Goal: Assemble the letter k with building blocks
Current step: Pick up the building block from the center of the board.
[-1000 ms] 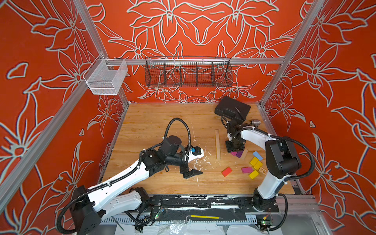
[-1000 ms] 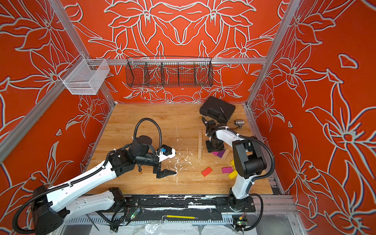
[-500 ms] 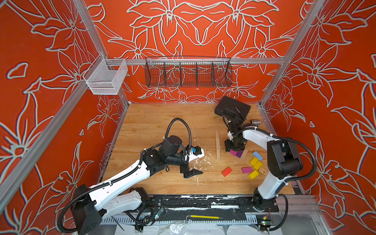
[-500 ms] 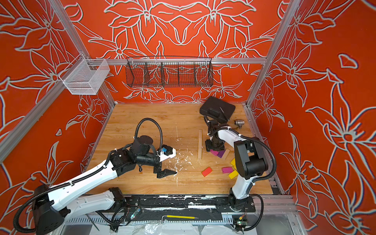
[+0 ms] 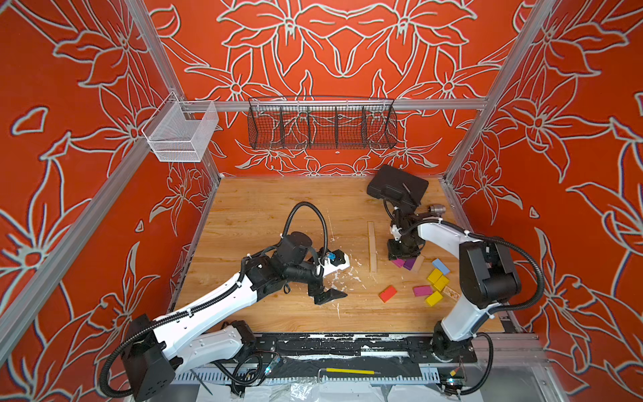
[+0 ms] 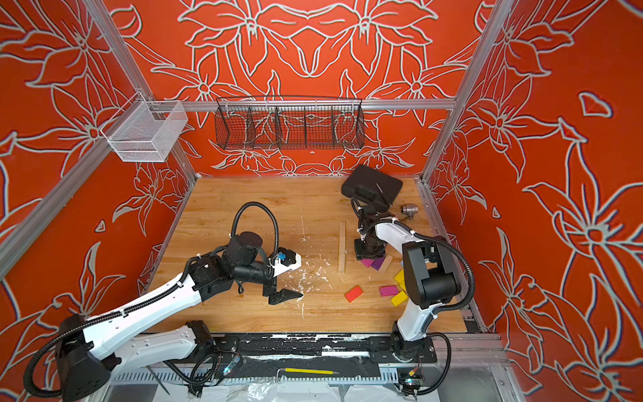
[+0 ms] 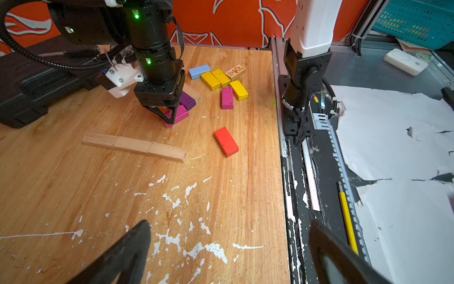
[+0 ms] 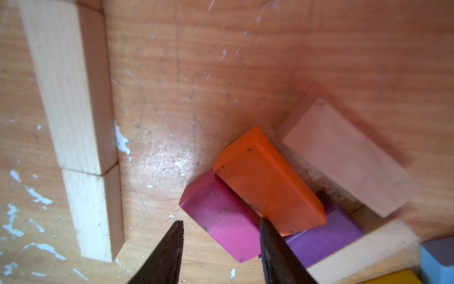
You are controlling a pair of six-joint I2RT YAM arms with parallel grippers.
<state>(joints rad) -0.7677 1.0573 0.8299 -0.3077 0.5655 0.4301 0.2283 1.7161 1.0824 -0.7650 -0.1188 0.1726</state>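
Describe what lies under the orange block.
The orange block rests across a magenta block and a purple block, each partly showing. Whether those two touch beneath it is hidden.

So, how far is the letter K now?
Done: the stem, three plain wood blocks in a line. In hand: the right fingers straddle the magenta block, with the orange block lying partly on it; a firm grip is not clear. Still to do: both slanted strokes; no block touches the stem yet.

Top views look steeply down; low wrist views (right nearest) share wooden row (image 7: 134,146) (image 8: 68,98).
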